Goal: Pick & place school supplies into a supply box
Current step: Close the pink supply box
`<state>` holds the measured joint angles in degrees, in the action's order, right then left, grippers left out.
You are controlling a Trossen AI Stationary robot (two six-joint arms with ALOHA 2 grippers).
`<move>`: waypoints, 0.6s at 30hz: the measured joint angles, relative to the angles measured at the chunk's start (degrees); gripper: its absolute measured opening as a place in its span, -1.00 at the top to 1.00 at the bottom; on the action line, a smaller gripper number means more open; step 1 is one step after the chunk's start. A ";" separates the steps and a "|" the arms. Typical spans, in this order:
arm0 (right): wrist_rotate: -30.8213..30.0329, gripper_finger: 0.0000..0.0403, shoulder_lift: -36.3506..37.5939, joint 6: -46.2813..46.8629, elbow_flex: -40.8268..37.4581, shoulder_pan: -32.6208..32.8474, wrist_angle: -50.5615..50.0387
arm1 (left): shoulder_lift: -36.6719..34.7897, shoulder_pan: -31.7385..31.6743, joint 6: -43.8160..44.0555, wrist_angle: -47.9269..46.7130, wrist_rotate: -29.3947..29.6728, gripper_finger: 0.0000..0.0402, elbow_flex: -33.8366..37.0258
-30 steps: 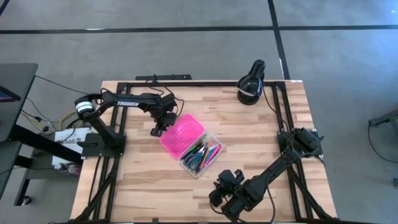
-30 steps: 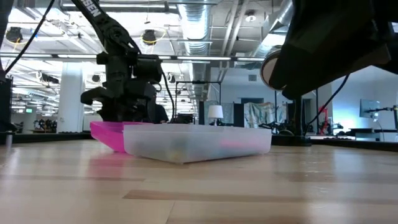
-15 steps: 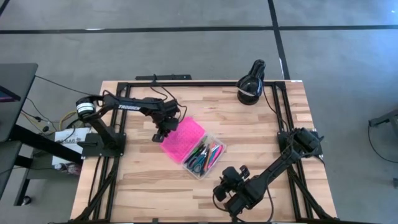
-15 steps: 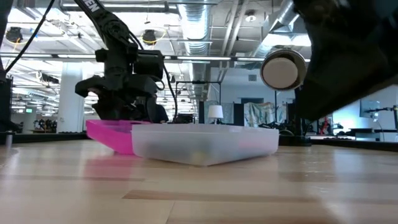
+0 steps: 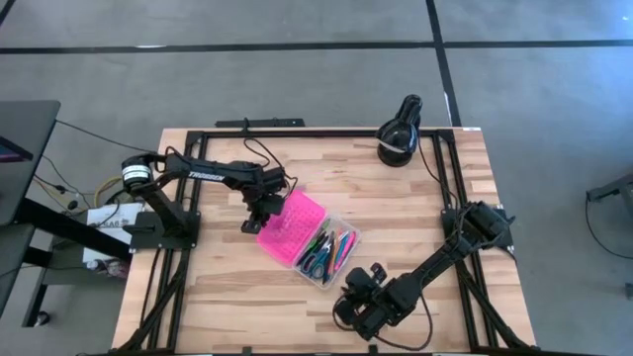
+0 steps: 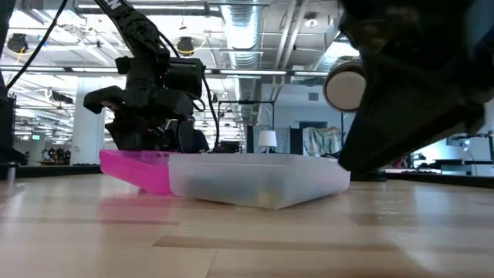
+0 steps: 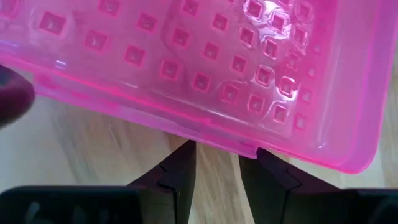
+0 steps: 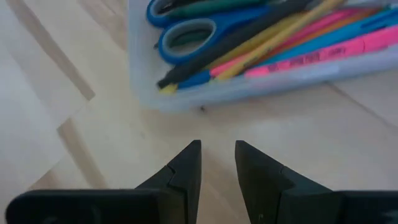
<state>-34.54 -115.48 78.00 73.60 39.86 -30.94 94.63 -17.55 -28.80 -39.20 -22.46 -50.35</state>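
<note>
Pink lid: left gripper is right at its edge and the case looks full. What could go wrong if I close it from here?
The left gripper has only the rim of the pink lid at its fingertips, so it may slip off. Pens and scissors lie piled in the clear base; one riding high could jam the lid. The right gripper near the base's corner could nudge it.

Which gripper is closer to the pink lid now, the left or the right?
Left. The left gripper is right at the edge of the pink lid. The right gripper is on the other side, just off the clear base.
</note>
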 joint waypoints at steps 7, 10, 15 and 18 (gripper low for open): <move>0.37 0.54 0.00 -2.98 0.00 -1.92 0.00 | -0.01 0.81 2.52 0.23 -1.34 0.43 0.27; 0.77 0.54 0.00 -3.04 0.00 -1.77 -0.05 | -0.02 1.21 3.85 1.28 -2.71 0.43 2.66; 1.03 0.54 0.49 -3.02 0.00 -1.06 0.00 | -1.47 2.35 6.69 6.39 -4.99 0.43 8.74; 1.60 0.54 0.52 -3.02 -0.02 -0.88 0.07 | -3.98 2.77 8.52 9.69 -5.22 0.43 11.58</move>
<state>-32.94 -114.96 74.98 73.58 38.98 -30.87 90.65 -14.79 -20.28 -29.51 -27.68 -38.77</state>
